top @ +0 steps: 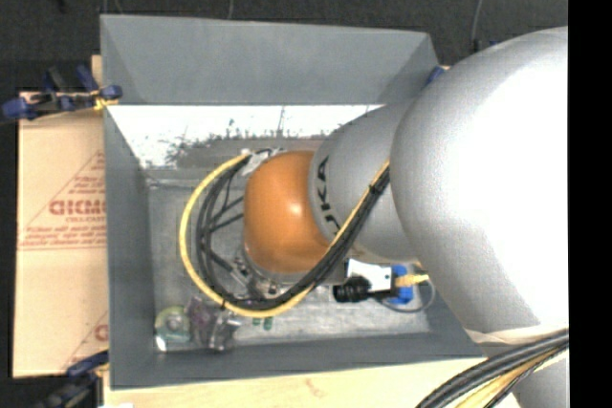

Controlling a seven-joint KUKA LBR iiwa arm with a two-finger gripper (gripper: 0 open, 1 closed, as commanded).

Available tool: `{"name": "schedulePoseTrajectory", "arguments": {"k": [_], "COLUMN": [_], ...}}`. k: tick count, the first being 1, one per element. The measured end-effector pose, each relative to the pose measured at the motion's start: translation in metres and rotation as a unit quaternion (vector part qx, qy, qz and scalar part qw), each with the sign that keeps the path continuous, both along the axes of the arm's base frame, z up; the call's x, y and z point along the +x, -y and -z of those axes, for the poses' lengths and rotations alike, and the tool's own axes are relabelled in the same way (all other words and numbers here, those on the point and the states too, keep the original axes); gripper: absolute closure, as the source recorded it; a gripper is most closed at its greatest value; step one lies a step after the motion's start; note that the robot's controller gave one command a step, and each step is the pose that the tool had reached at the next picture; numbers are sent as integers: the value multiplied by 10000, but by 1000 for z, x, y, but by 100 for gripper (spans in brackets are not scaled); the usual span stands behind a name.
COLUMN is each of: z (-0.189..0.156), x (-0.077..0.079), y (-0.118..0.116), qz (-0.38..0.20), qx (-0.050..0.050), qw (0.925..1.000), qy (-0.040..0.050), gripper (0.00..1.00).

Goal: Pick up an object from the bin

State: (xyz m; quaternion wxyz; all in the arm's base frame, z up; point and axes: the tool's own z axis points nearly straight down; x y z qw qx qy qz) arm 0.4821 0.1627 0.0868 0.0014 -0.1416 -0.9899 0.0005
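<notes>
Low over the floor of the grey metal bin, toward the lower-left part of the camera view: gripper, carried on the big silver arm entering from the right. Tucked beneath the orange wrist cover, with a yellow cable and black cables looped round its left side, so mostly hidden from above. Cannot tell whether open or closed, nor whether clamped on anything or touching the floor. Nothing seen held.

Just below and left of it, packed into the bin's lower-left corner against the near wall: a small heap. Clear roundish thing with a green tint, touching a greyish-purple crumpled thing; tiny green bit a little to the right. Lying where wall meets floor, as loose pieces tend to settle. Judged an awkward spot, with little room beside the wall. Likeliest candidates for the pick, being nearest, though not certain which.

Further right, near the same wall: white block with black plug and blue end. Hard to say whether a bin thing or robot wiring.

Deep, steep reach judged necessary for things lying this low and this close to the corner.
</notes>
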Motion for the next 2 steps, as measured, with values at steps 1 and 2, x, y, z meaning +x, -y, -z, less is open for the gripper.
{"name": "schedulePoseTrajectory", "arguments": {"k": [1, 2], "z": [-1, -128], "x": [0, 11], "y": [-1, -11], "qz": [20, 217], "qx": [10, 26], "qw": [10000, 9997], "qy": [8, 64], "gripper": [100, 100]}}
